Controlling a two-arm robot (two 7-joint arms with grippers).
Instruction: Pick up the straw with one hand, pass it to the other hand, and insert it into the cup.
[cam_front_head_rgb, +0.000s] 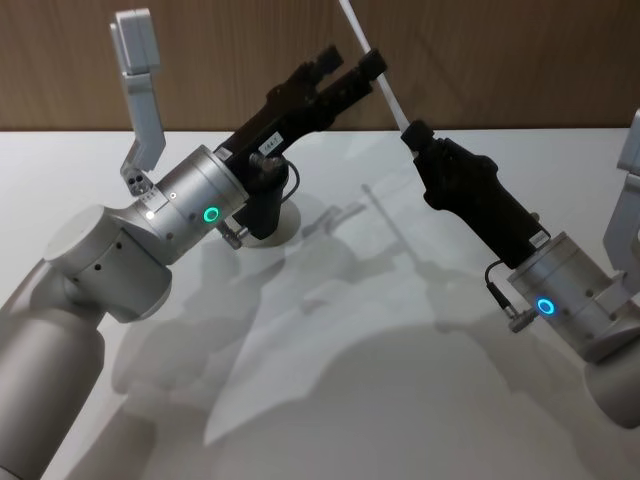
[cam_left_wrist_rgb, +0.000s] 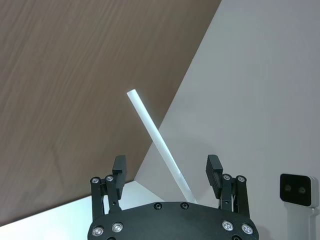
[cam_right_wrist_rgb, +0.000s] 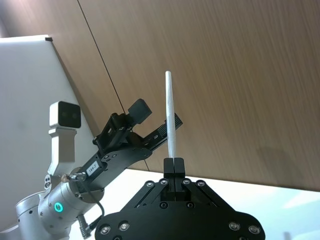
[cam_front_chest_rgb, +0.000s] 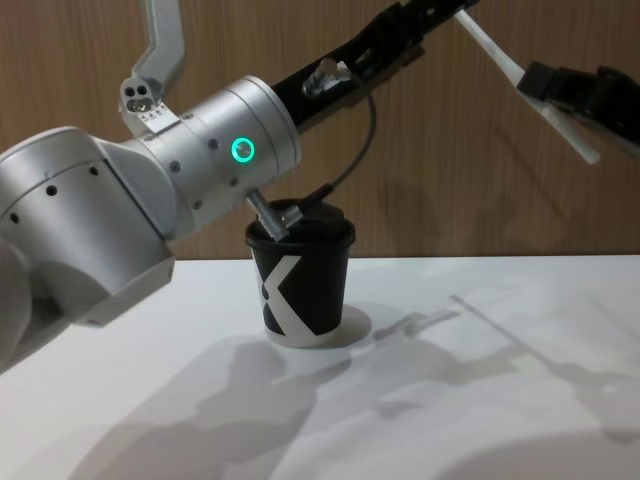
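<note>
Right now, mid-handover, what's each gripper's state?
Left gripper: open, the straw between its fingers, not clamped.
Right gripper: shut on the straw.

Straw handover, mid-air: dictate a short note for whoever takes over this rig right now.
The right gripper is shut on the straw, holding it up in the air.
The left gripper is open, one finger on either side of the straw, not clamped.
The black paper cup stands upright on the table, lid on, under the left arm.
Done: straw lifted and presented.
Left: close left gripper, release right, insert the straw into the cup.
</note>
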